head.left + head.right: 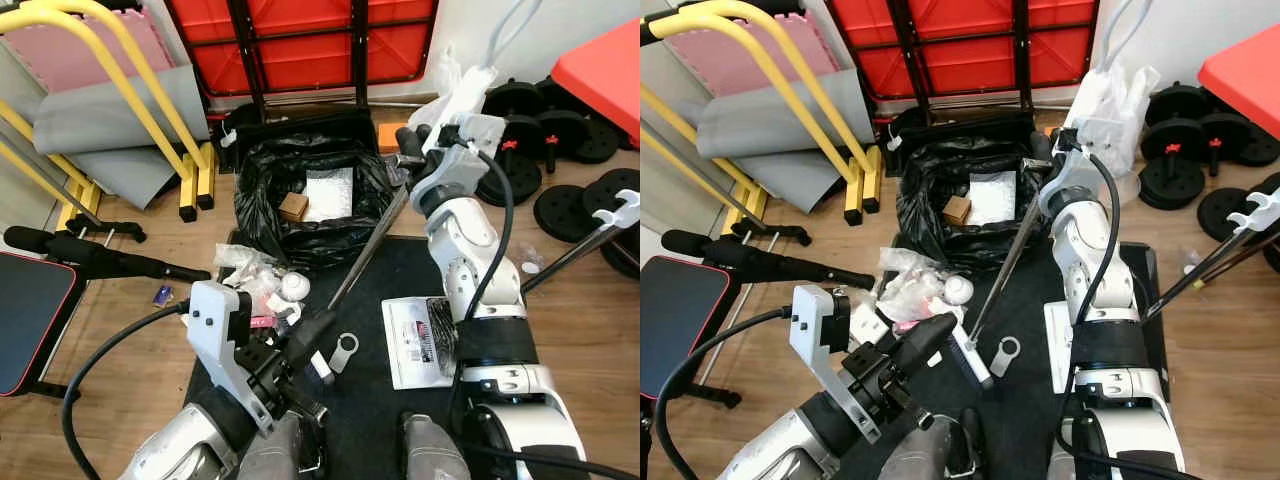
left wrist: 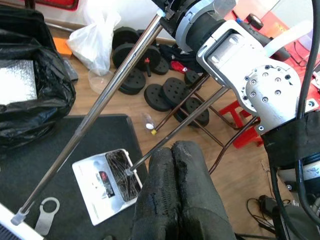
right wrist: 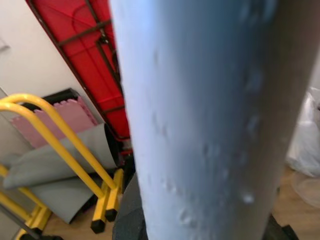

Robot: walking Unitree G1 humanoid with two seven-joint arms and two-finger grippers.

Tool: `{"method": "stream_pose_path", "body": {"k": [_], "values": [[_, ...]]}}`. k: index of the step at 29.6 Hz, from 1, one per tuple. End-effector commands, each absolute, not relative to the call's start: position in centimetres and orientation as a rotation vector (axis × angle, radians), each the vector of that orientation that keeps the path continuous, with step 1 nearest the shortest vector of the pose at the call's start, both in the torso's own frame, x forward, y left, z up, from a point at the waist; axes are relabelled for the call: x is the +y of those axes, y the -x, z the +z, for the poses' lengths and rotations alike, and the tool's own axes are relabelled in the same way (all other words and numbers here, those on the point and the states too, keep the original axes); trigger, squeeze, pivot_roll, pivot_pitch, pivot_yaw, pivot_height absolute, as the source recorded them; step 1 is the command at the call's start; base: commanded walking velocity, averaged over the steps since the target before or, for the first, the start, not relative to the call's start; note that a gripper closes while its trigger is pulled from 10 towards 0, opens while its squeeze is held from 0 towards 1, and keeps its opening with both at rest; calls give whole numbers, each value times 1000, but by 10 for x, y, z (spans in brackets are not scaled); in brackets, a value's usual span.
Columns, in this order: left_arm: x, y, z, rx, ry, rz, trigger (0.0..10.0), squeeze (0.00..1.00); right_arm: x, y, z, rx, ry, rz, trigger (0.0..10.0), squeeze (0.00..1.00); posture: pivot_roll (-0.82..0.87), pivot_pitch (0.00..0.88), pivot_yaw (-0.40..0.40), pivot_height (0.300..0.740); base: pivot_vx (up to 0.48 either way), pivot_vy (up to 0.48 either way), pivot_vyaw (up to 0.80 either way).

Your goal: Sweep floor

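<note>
Left eye view: black trash bag [image 1: 262, 205] holds a brown box [image 1: 293, 206].

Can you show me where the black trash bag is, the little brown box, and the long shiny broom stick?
black trash bag [image 1: 262, 205]: left eye view, its left side.
brown box [image 1: 293, 206]: left eye view, its top.
broom stick [image 1: 368, 251]: left eye view, middle of the pole.

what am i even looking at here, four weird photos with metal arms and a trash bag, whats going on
A humanoid robot sweeping a home gym floor. The two wide pictures come from its head, looking down; the other two from cameras on its wrists. Its right end effector grips the top of a long silver broom pole. The left end effector, fingers pressed together, sits low by the pole's base. Ahead, a black rubbish bag stands open beside a heap of crumpled white litter at the edge of a dark floor mat.
</note>
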State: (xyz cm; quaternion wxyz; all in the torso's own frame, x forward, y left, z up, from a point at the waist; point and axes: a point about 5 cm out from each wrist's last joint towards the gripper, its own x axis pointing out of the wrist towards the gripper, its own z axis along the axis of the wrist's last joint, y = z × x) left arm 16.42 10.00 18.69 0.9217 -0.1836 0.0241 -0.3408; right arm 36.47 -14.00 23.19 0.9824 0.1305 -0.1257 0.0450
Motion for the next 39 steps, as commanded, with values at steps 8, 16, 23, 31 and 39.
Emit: {"method": "stream_pose_path", "body": {"k": [8, 16, 23, 31, 39], "values": [[101, -159, 187, 74, 381, -714, 10000, 0, -148, -366, 229, -250, -204, 13, 10000, 0, 34, 381, 91, 740, 0, 0, 0], [101, -159, 187, 77, 386, -717, 10000, 0, -158, -365, 228, -255, -158, -50, 10000, 0, 24, 372, 91, 740, 0, 0, 0], [101, -160, 186, 80, 391, -721, 10000, 0, -166, -363, 230, -257, -120, -83, 10000, 0, 13, 351, 91, 740, 0, 0, 0], [101, -162, 186, 76, 390, -721, 10000, 0, -177, -361, 236, -246, -62, -142, 10000, 0, 5, 356, 90, 740, 0, 0, 0], [101, -164, 186, 71, 393, -721, 10000, 0, -181, -359, 257, -305, -7, -153, 10000, 0, -4, 353, 88, 740, 0, 0, 0]]}}
